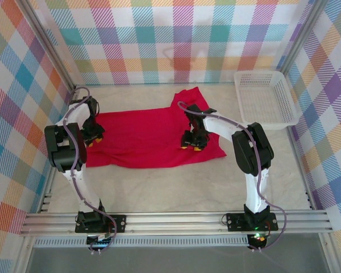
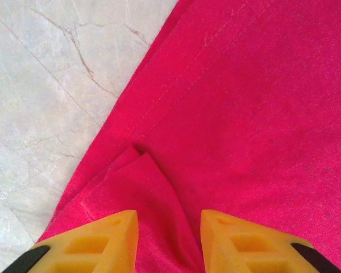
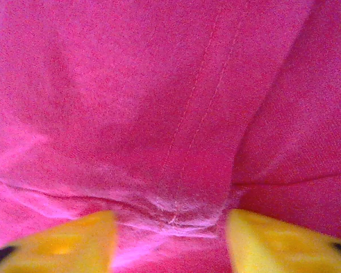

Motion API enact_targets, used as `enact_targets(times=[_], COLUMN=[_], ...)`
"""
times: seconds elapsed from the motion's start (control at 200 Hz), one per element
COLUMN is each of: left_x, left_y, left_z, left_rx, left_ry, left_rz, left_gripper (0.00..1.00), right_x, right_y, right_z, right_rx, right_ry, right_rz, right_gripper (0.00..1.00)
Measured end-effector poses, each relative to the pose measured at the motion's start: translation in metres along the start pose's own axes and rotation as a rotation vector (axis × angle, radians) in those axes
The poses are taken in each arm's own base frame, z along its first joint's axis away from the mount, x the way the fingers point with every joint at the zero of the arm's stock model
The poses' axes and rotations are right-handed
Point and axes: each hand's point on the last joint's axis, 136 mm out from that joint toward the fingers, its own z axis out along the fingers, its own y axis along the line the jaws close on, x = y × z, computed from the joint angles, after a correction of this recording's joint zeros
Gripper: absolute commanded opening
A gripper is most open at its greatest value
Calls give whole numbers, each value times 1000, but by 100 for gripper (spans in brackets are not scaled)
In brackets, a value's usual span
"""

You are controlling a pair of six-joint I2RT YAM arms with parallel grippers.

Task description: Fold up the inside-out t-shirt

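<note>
The bright red t-shirt point(image 1: 142, 136) lies spread flat on the marble table, with one part reaching toward the back point(image 1: 190, 98). My left gripper point(image 1: 94, 136) is down on the shirt's left edge. In the left wrist view its yellow fingers point(image 2: 102, 239) stand partly apart around a raised fold of red cloth point(image 2: 159, 199), and the gripper point(image 2: 169, 219) is part shut. My right gripper point(image 1: 191, 145) presses on the shirt's right part near the front edge. Its jaws are wide apart, with bunched cloth and a stitched seam point(image 3: 182, 170) between them; the gripper point(image 3: 169, 224) is open. Tag and yellow patch are hidden.
A white mesh basket point(image 1: 265, 99) stands at the back right, near the wall. Checked walls close in the table on three sides. Bare marble point(image 2: 40, 102) lies left of the shirt, and more of it lies in front point(image 1: 176, 187).
</note>
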Motion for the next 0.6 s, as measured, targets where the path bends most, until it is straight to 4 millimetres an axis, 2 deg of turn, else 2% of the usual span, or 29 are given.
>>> enact_targets(times=[0.055, 0.095, 0.17, 0.365, 0.5, 0.56, 0.6], left_x=[0, 0, 1, 1, 2, 4, 7], left_y=[0, 0, 1, 5, 3, 0, -2], left_z=[0, 0, -2, -28, -47, -52, -54], left_rx=[-1, -1, -1, 24, 53, 61, 67], left_ry=[0, 1, 0, -47, -90, -102, -107], left_rz=[0, 1, 1, 3, 9, 17, 25], left_gripper=[35, 35, 35, 35, 35, 35, 36], right_x=[-1, -1, -3, -23, -56, -81, -97], right_y=[1, 1, 0, 13, 36, 50, 57], right_z=[0, 0, -3, -23, -49, -53, -50], right_rx=[-3, -3, 6, -2, -22, -28, -27], right_ry=[-4, -5, -12, -77, -160, -203, -223], right_rz=[7, 6, 6, -1, -20, -33, -38], right_gripper=[15, 9, 5, 6, 7, 13, 28])
